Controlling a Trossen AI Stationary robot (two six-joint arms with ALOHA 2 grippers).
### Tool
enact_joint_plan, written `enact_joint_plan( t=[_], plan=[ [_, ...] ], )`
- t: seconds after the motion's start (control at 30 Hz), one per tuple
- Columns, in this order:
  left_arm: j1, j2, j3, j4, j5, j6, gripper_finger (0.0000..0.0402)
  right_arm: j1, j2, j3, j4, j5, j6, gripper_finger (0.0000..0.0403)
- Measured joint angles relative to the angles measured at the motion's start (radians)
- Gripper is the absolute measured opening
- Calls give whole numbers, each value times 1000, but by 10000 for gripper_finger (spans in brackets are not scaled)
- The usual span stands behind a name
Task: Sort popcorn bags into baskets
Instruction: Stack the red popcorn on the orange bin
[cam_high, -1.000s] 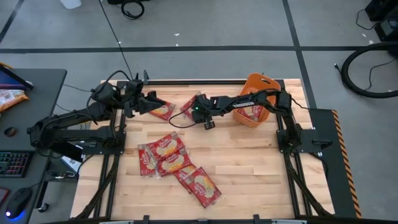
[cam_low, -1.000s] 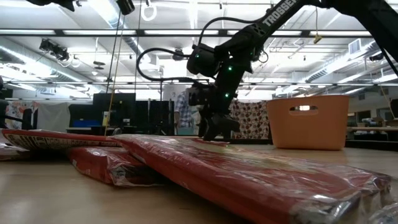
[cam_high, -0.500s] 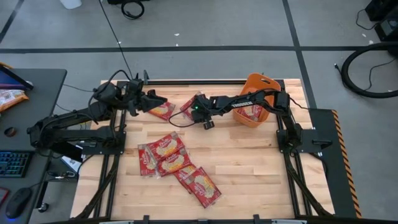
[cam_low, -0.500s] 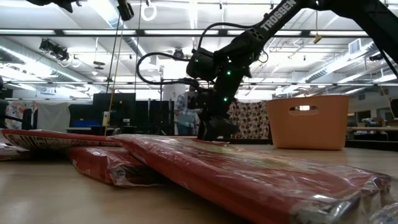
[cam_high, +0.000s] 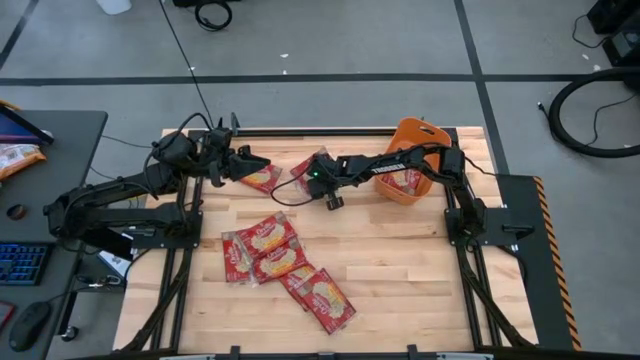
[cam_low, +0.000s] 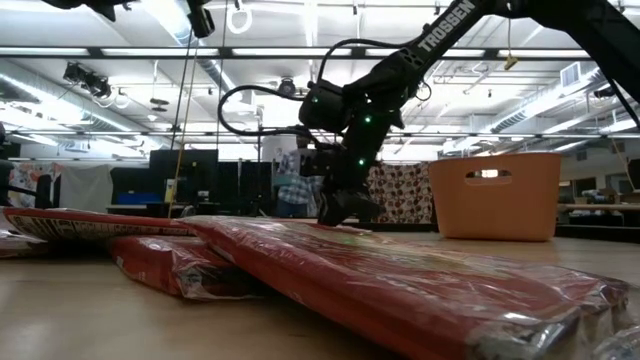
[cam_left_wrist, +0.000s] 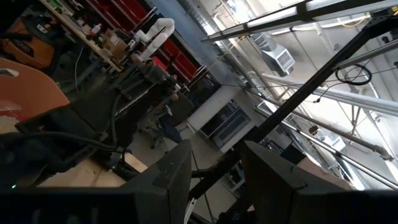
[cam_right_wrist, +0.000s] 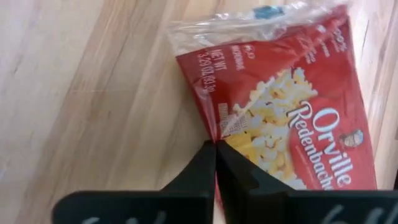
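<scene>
Red popcorn bags lie flat on the wooden table. One bag (cam_right_wrist: 292, 118) (cam_high: 300, 163) is at the far middle, with my right gripper (cam_right_wrist: 216, 149) (cam_high: 310, 173) shut on its edge. A second bag (cam_high: 262, 178) lies just in front of my left gripper (cam_high: 250, 160), which hangs open above the far left of the table with nothing between its fingers (cam_left_wrist: 177, 177). Several more bags (cam_high: 280, 262) are heaped near the middle. The orange basket (cam_high: 412, 140) stands at the far right with a bag (cam_high: 400, 182) inside. My right gripper pinches the long side edge (cam_right_wrist: 219, 130) of the bag's wrapper between its two fingertips, about midway along that side. The fingers come down from above, slanting from the table's right. The bag lies flat on the table, picture side up.
A dark desk with a keyboard (cam_high: 20, 262) stands left of the table. Bare wood shows to the near right (cam_high: 410, 270). In the low view the heaped bags (cam_low: 400, 280) fill the foreground, with the basket (cam_low: 495, 195) behind them on the right.
My right gripper has moved slightly toward the table's left and down onto the far-middle bag, and has shut on its side edge. The bag stays flat on the table.
</scene>
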Motion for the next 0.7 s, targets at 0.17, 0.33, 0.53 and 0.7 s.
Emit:
enact_joint_plan(
  t=[0.17,0.33,0.53,0.7],
  plan=[
    [0,0,0,-43,0,15,146,11,-23,-3,-46,26,42,13],
    [0,0,0,-70,0,34,146,10,-98,-3,-125,36,112,6],
    [1,0,0,-131,-5,129,146,10,-222,-3,-214,56,242,4],
    [2,0,0,-251,-67,243,146,11,-309,-3,-227,42,281,4]
  ],
)
